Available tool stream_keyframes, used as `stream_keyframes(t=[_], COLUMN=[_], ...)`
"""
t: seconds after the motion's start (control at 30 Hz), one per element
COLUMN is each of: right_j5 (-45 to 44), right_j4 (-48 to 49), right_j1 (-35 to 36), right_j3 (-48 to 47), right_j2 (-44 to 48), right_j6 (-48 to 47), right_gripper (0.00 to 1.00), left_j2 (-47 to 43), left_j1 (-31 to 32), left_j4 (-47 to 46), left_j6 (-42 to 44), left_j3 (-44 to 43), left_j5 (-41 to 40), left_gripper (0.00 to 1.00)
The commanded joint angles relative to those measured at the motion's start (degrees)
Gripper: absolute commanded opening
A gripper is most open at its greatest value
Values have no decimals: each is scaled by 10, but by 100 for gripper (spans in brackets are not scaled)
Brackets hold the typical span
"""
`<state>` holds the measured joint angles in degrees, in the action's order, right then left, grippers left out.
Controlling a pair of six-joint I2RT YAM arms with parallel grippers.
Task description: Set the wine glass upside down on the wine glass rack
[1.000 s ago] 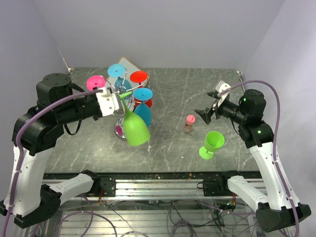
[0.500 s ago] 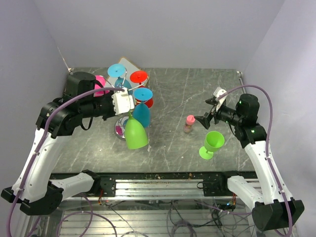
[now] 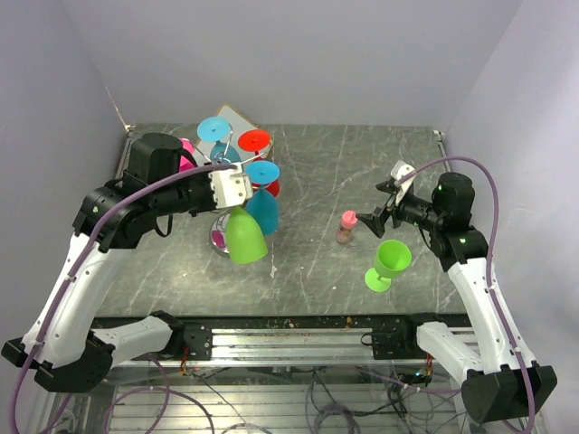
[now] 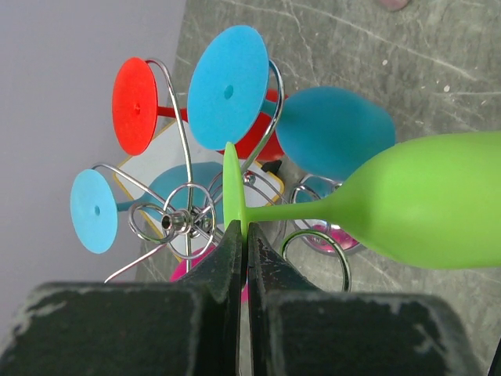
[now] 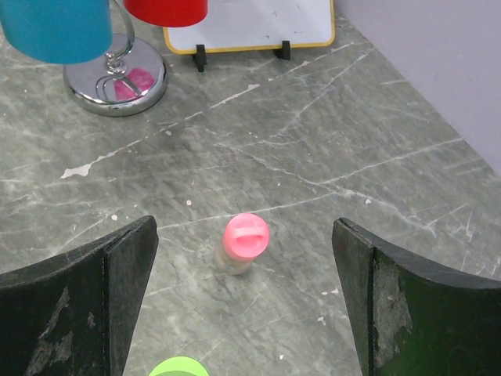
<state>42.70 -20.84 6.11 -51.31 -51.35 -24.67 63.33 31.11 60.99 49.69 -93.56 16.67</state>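
Note:
My left gripper [image 3: 237, 185] is shut on the foot disc of a green wine glass [image 3: 245, 237]. The glass hangs bowl-down right beside the silver wire wine glass rack [image 3: 232, 165]. In the left wrist view the fingers [image 4: 243, 231] pinch the green foot edge-on. The stem and bowl [image 4: 438, 204] stretch to the right, and an empty rack loop [image 4: 313, 243] lies just below the stem. The rack's hub [image 4: 174, 222] is to the left. My right gripper [image 3: 384, 210] is open and empty above the table [image 5: 243, 235]. A second green glass [image 3: 389, 264] stands upright below it.
Blue [image 3: 263, 210], red [image 3: 255, 141] and pink [image 3: 185, 149] glasses hang on the rack, whose disc base [image 5: 116, 84] stands on the table. A pink-capped bottle [image 3: 347, 226] stands mid-table, seen between my right fingers [image 5: 244, 243]. A white board [image 5: 250, 23] leans behind the rack.
My left arm has carried the green glass right, in to the rack, and swung its bowl nearer to straight down. My right gripper shifted slightly down and left, then held still.

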Motion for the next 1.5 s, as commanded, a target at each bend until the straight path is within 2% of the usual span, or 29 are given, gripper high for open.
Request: stream_keyframes(t=[0.0,0.8,1.47], right_j5=[5,9,10], right_j4=[12,9,8], right_j1=[-4,-8,-9], right_j3=[4,5,5], right_j2=[5,5,7], right_j6=[-6,-7,-9], right_gripper=[93,93,93], left_j2=[-5,-10,-18], left_j1=[9,10,9], left_j4=[-24,-9,49], left_j6=[10,51,132], left_j3=[11,1,-22], left_j5=[-34,-130,-132], left_gripper=[7,7,7])
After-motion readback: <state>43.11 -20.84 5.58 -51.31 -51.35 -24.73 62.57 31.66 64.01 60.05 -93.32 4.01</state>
